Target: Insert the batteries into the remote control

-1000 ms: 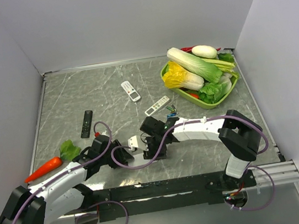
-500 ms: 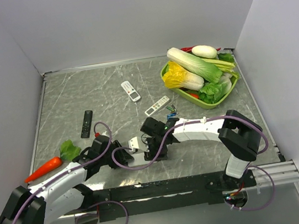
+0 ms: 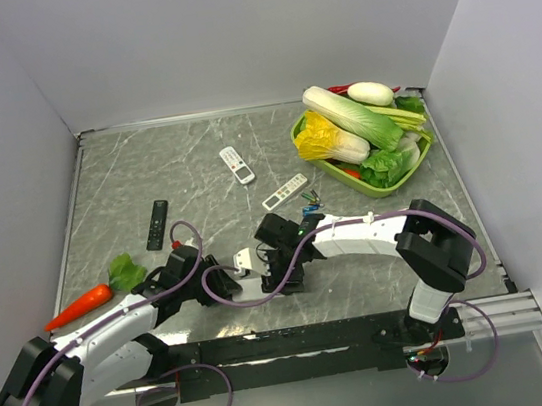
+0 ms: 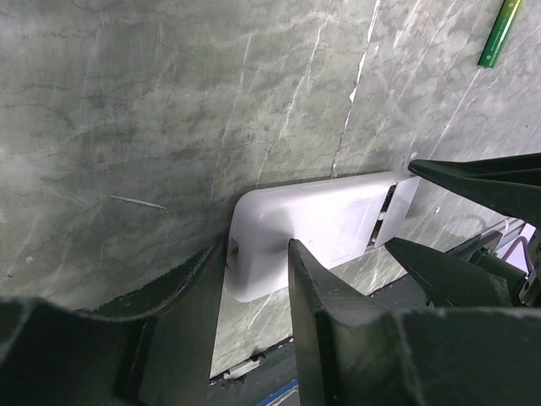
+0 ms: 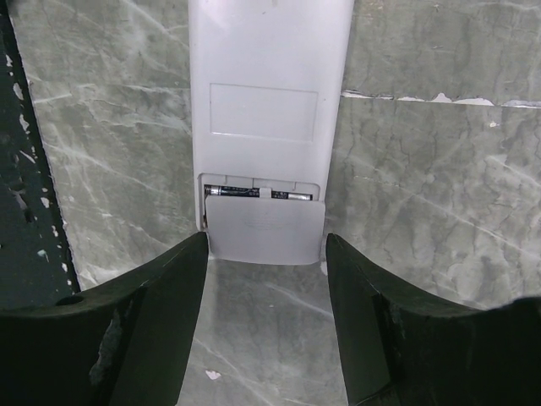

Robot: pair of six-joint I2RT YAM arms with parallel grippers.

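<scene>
A white remote (image 3: 247, 261) lies back up near the table's front, between my two grippers. In the right wrist view its battery cover (image 5: 265, 230) is slid partly out, and dark batteries (image 5: 258, 194) show in the slot above it. My right gripper (image 5: 266, 245) is open, with a finger on each side of the cover end. My left gripper (image 4: 258, 254) is narrowly open at the remote's (image 4: 313, 224) other end, one finger at the end face and one over its back. Loose batteries (image 3: 309, 198) lie further back; a green one (image 4: 500, 32) shows in the left wrist view.
Two more white remotes (image 3: 236, 164) (image 3: 284, 192) and a black remote (image 3: 157, 224) lie mid-table. A carrot (image 3: 78, 306) and a green leaf (image 3: 125, 272) are at the left. A green tray (image 3: 333, 176) of vegetables stands at the back right.
</scene>
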